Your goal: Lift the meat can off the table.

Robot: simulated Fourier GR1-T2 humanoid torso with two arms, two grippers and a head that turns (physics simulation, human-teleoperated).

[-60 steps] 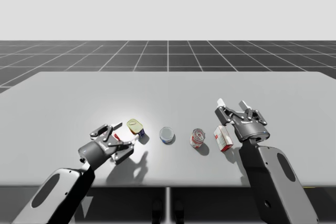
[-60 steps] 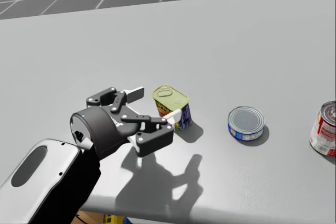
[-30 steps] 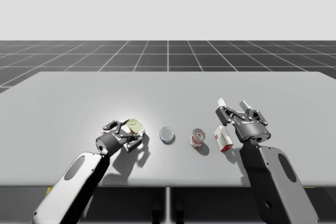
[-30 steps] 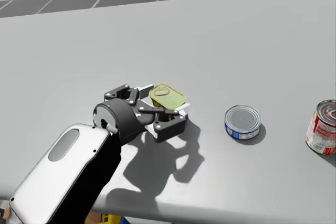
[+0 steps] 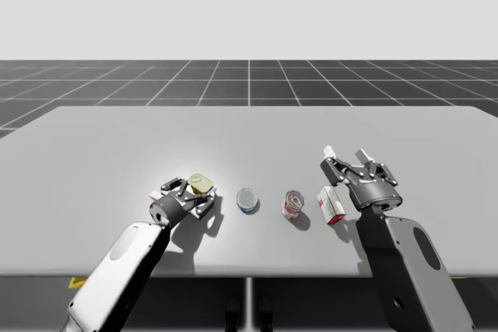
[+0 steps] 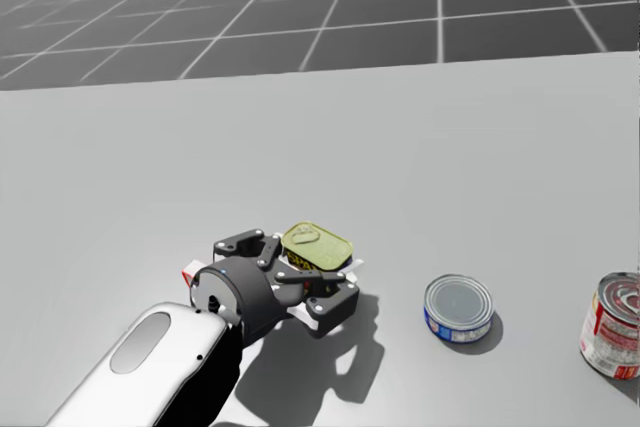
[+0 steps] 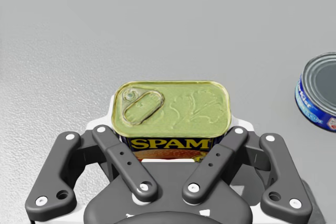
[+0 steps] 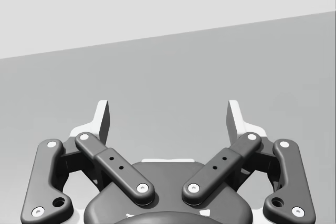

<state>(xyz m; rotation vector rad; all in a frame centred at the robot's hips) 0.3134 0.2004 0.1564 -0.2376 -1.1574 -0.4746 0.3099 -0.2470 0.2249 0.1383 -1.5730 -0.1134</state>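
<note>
Clamped: meat can (image 7: 172, 111) in left gripper (image 7: 173, 126), on table (image 5: 311, 130)

Sits left of centre, long axis spanning the jaws, gripped at both short ends. Leaves right gripper (image 8: 168, 116), spread wide, well off to the right. Calls for straight lift.

One table (image 5: 249, 138). Three cans: one meat can (image 5: 200, 184), one blue can (image 5: 247, 200), one red can (image 5: 292, 204). Two boxes (image 5: 331, 204). Two grippers: left gripper (image 5: 196, 193), right gripper (image 5: 345, 153).
</note>
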